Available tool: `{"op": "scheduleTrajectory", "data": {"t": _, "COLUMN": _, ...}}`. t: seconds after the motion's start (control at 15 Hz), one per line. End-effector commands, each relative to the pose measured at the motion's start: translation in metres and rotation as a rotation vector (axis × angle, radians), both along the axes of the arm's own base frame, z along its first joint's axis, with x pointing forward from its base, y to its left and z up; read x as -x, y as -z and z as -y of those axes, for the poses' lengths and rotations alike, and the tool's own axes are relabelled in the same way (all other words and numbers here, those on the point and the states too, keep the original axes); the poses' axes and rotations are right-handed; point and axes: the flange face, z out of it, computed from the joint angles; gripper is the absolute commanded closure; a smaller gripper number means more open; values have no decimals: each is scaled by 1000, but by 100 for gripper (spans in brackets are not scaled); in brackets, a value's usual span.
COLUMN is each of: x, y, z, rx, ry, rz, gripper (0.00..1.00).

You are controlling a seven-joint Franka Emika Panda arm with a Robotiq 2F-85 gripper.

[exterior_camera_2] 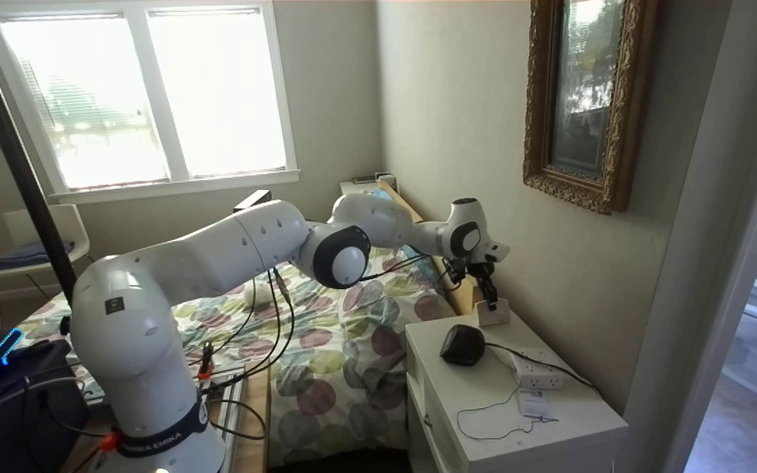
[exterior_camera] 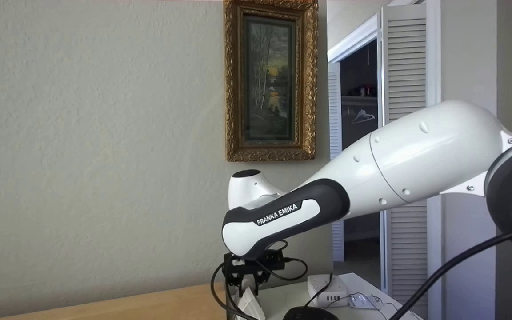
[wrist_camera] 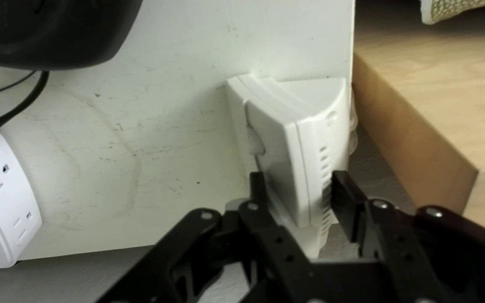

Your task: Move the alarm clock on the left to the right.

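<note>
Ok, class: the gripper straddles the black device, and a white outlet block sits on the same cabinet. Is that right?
Not quite: in the wrist view the gripper straddles the white device; the black device stands apart. The outlet block does sit on the cabinet.

The double window (exterior_camera_2: 155,95) glows white beyond the spotted bedspread (exterior_camera_2: 332,341). A gilt-framed picture (exterior_camera: 270,80) hangs on the grey wall (exterior_camera: 105,146).

White cabinet (exterior_camera_2: 579,414): pale wedge device (wrist_camera: 284,162), black device (exterior_camera_2: 462,345), outlet block (exterior_camera_2: 536,373), packet (exterior_camera_2: 533,403), cord (exterior_camera_2: 483,438).

white alarm clock (wrist_camera: 289,139): 1 | black device (exterior_camera_2: 462,345): 1 | outlet block (exterior_camera_2: 537,371): 1 | gripper (wrist_camera: 299,187): 1
</note>
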Motion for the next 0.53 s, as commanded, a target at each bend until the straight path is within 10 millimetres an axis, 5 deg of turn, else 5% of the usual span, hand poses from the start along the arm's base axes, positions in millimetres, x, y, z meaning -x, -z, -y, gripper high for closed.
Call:
{"op": "scheduleTrajectory", "data": {"t": 0.0, "x": -7, "y": 6, "z": 23, "rx": 62, "ry": 80, "rz": 13, "gripper": 83}}
{"op": "scheduleTrajectory", "data": {"t": 0.47, "x": -17, "y": 1, "z": 56, "rx": 90, "ry": 248, "rz": 29, "gripper": 87}}
